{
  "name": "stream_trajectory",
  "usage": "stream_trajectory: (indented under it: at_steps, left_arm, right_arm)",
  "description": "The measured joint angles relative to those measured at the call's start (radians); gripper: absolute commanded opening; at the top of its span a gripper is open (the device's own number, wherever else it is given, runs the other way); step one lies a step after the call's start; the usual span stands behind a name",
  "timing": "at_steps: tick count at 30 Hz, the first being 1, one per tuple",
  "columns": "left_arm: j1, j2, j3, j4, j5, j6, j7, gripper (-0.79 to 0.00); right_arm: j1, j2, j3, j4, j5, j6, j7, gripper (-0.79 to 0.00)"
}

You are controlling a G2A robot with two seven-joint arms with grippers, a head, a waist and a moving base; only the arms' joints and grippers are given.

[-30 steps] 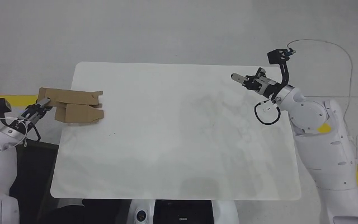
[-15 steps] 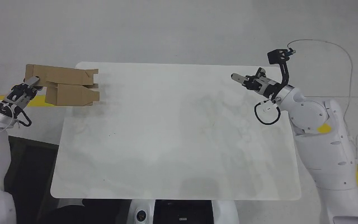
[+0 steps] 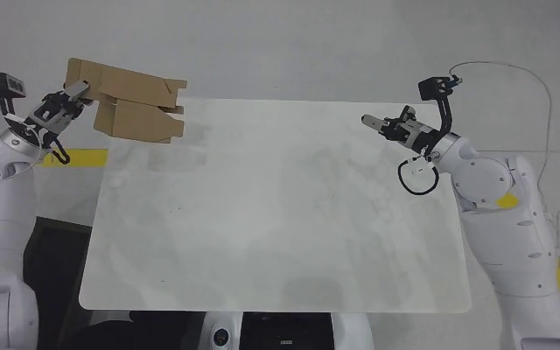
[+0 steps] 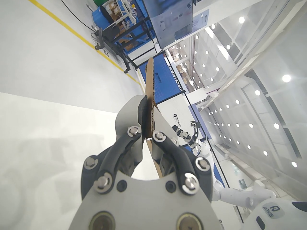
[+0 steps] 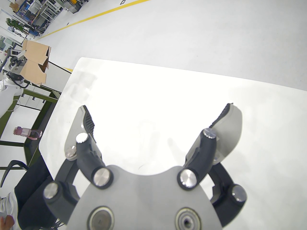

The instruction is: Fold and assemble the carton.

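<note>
Toward ten o'clock from the middle of the table (image 3: pixel 280 227) in the top view, the carton (image 3: pixel 131 105) hangs in the air over the far left corner, partly past the table's edge. It is a brown cardboard piece, not yet built into a box, with its loose flaps pointing toward three o'clock and a faint shadow on the white top just beside them. The left gripper (image 3: pixel 77 91) holds it by the end at nine o'clock. In the left wrist view the cardboard (image 4: pixel 150 84) runs edge-on between the pads of this gripper (image 4: pixel 147 111), and both pads are pressed tight against the sheet.

At about two o'clock from the table's middle, the right gripper (image 3: pixel 372 122) sits above the table near its right edge, aimed toward nine o'clock. Its own wrist view shows this gripper (image 5: pixel 156 118) with fingers spread wide and nothing between them, with bare table top (image 5: pixel 156 84) beneath. Far across in that view the carton (image 5: pixel 36 60) appears raised beyond the table's corner. The two grippers are well apart. A yellow line (image 3: pixel 83 157) marks the floor at nine o'clock, beside the table.
</note>
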Motion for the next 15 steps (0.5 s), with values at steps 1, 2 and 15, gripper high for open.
stream_trajectory:
  at_steps: [1, 2, 15]
  left_arm:
    - [-0.006, -0.005, 0.013, -0.007, 0.006, 0.003, 0.006, -0.785]
    - [-0.014, -0.012, 0.030, -0.015, 0.013, 0.006, 0.013, -0.785]
    - [-0.078, -0.113, 0.246, -0.114, -0.055, 0.119, 0.050, -0.785]
  right_arm:
    - [0.000, 0.000, 0.000, 0.000, 0.000, 0.000, 0.000, 0.000]
    - [0.000, 0.000, 0.000, 0.000, 0.000, 0.000, 0.000, 0.000]
    - [0.000, 0.000, 0.000, 0.000, 0.000, 0.000, 0.000, 0.000]
